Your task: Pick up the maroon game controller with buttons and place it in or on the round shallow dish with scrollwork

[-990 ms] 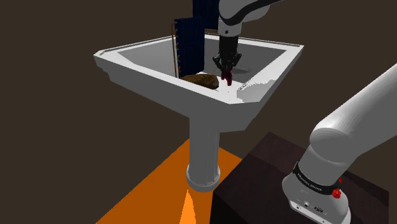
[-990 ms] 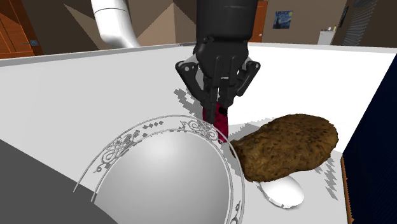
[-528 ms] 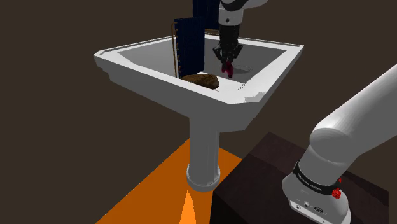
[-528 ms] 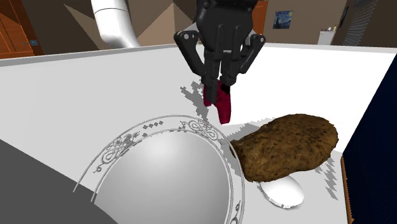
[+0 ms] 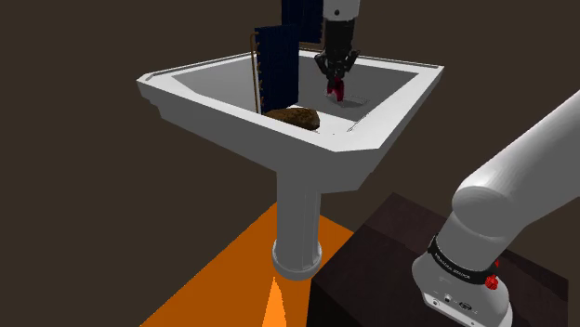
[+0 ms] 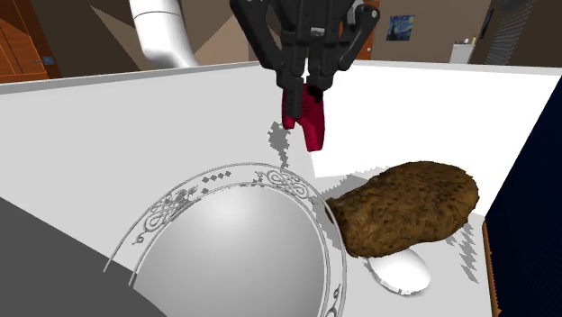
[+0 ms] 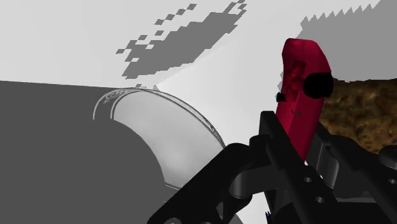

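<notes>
My black gripper (image 6: 306, 90) is shut on the maroon game controller (image 6: 307, 121), which hangs end-down from the fingers above the white basin floor. In the wrist view the controller (image 7: 303, 102) stands up between the fingers, its black buttons facing sideways. In the shoulder view the gripper (image 5: 336, 84) holds it inside the sink, below the rim. The round shallow grey dish with scrollwork rim (image 6: 225, 243) lies below and nearer the second exterior camera; its rim (image 7: 172, 108) shows beside the controller in the wrist view.
A brown lumpy object (image 6: 410, 207) lies next to the dish, partly over a small white thing (image 6: 401, 270). The white pedestal sink (image 5: 279, 139) has raised walls all round. A dark blue panel (image 5: 277, 65) stands at the basin's back edge.
The gripper has risen straight up with the controller, lifting it clear of the basin floor by the dish's rim. Dish and brown object have not moved.
</notes>
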Motion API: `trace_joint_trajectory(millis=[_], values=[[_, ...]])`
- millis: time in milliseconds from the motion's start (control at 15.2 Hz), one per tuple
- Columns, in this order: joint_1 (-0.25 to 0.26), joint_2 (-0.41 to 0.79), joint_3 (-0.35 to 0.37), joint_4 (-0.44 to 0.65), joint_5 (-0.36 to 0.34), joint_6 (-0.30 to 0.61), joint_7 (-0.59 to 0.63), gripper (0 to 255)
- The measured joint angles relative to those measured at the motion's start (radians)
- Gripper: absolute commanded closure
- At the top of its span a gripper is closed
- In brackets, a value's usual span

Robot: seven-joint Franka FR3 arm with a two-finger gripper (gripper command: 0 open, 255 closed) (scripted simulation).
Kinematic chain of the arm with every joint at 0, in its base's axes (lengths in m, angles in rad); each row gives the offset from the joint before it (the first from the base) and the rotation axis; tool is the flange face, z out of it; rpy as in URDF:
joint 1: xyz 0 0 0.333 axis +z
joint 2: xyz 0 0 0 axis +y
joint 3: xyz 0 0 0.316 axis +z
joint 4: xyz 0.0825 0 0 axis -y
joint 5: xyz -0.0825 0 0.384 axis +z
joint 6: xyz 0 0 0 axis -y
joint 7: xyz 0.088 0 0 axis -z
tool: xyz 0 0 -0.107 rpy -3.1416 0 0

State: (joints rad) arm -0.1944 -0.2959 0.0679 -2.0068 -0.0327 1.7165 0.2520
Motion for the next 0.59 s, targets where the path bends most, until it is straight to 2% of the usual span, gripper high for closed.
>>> trace_joint_trajectory(millis=[594], values=[[-0.077,0.168,-0.115,0.197,-0.024,-0.02,-0.186,255]])
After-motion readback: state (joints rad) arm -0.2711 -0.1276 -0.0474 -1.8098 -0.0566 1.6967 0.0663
